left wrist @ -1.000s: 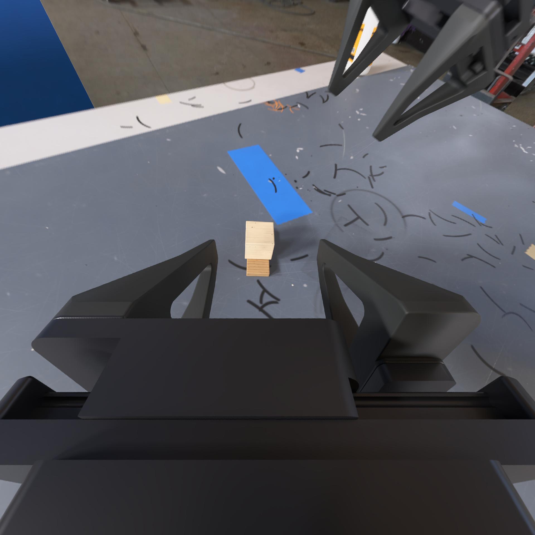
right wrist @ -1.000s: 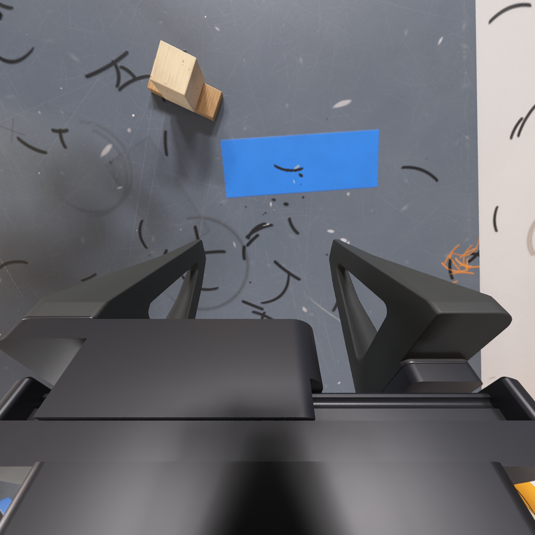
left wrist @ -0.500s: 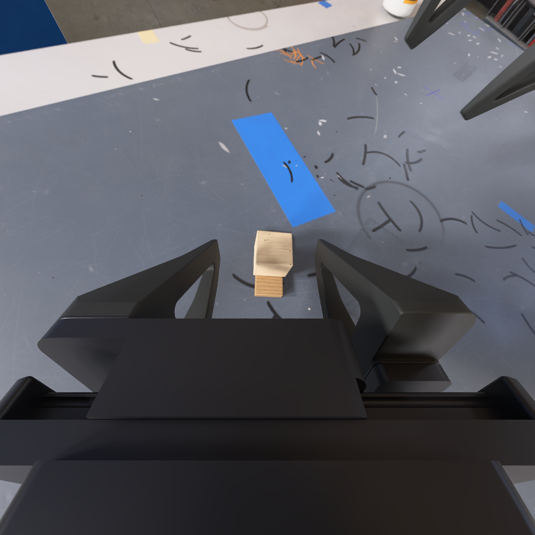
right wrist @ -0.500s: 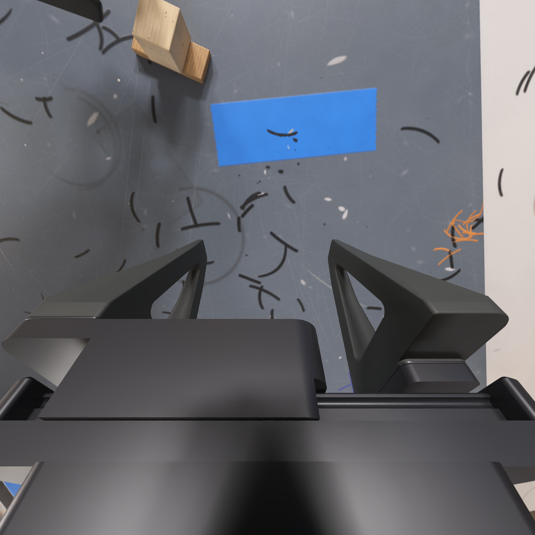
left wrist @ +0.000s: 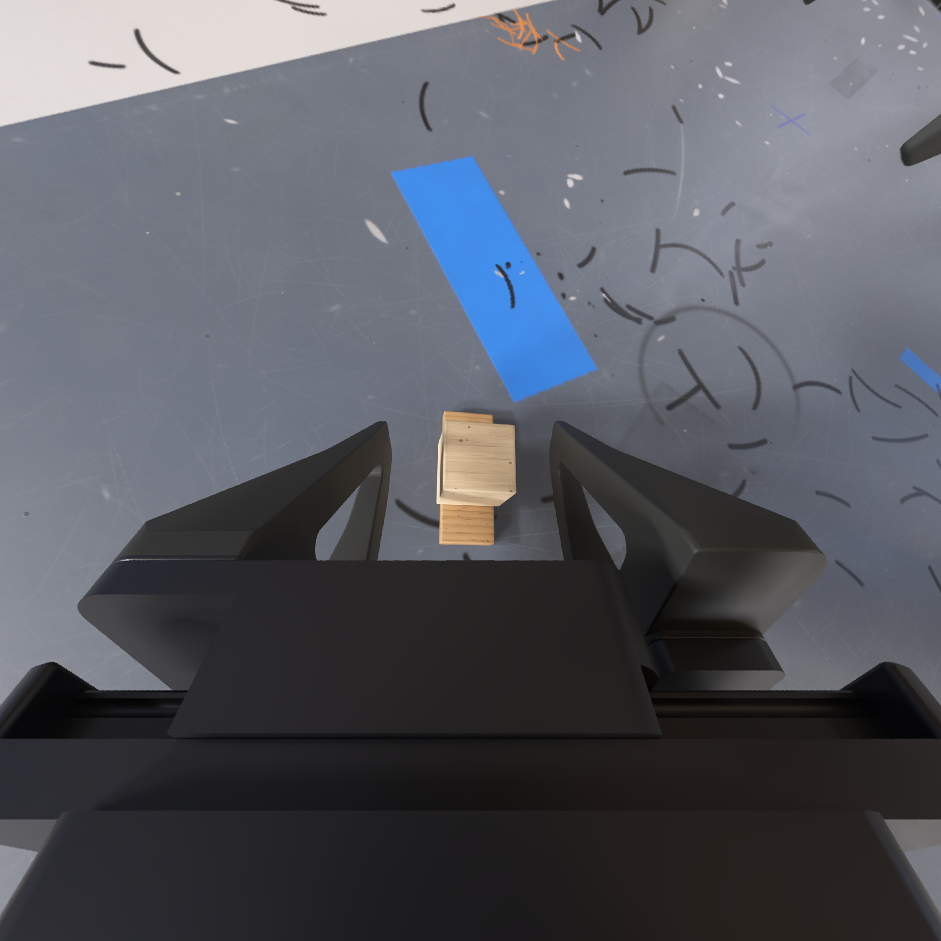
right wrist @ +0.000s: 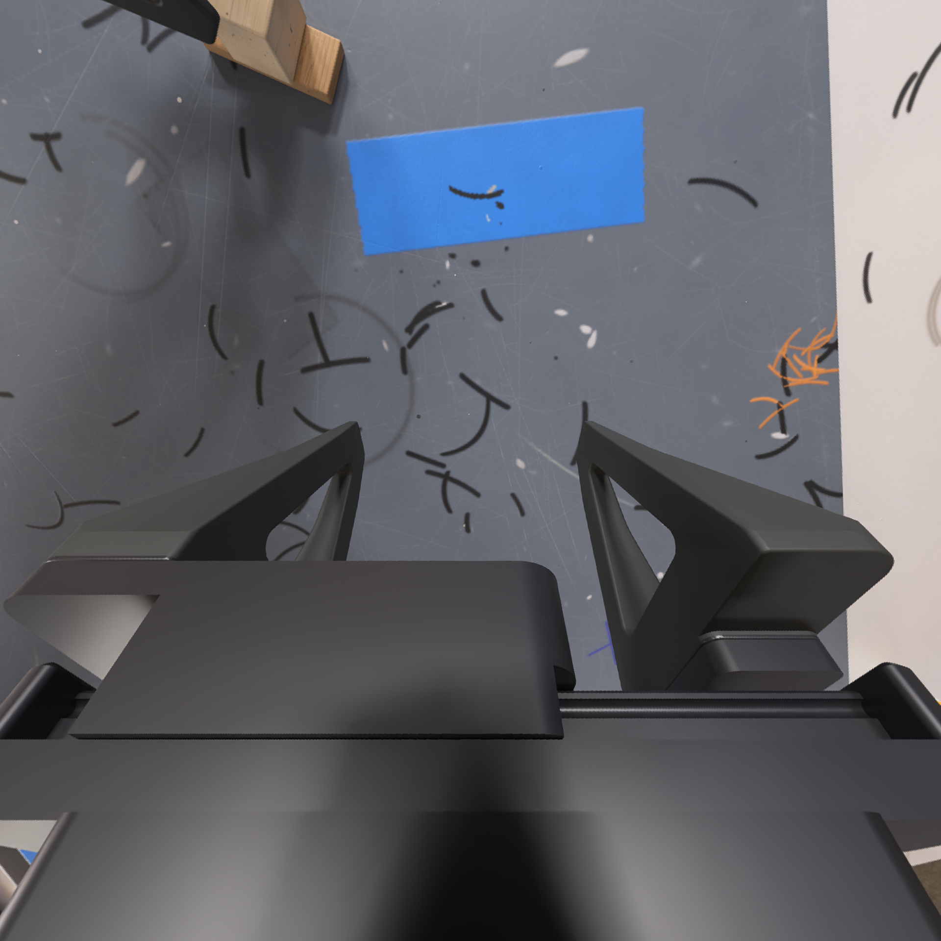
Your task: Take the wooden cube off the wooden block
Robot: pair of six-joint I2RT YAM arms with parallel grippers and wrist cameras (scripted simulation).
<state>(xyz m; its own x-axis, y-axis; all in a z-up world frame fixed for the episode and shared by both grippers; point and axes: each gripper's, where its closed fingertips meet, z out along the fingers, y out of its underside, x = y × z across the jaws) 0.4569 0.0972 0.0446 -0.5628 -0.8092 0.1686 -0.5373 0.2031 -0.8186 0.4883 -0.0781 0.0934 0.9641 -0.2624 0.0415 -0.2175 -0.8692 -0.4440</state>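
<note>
Tabletop was a scuffed dark grey mat (left wrist: 203, 305) covered in black pen strokes, white flecks and an orange scribble (left wrist: 529, 33), with a pale off-white border (left wrist: 127, 46) along its far edge. No room showed beyond that, just the surface. A wide strip of blue tape (left wrist: 491, 275) lay flat just past the stack.

The pale wooden cube (left wrist: 476, 463) sat on the darker, flat wooden block (left wrist: 466, 524), and it overhung the block a bit on one side. The left gripper (left wrist: 468, 458) had its jaws spread on either side of the cube, with a gap on each side, not touching.

The right gripper (right wrist: 468, 443) hung over bare mat well away from the stack, jaws wide apart and holding nothing.

In the right wrist view the cube (right wrist: 265, 35) and block (right wrist: 318, 66) were cut off by the top edge, with a black fingertip (right wrist: 178, 12) partly covering them. Only the left wrist view showed the whole stack, plus a sliver of the other gripper's finger at the right edge.
</note>
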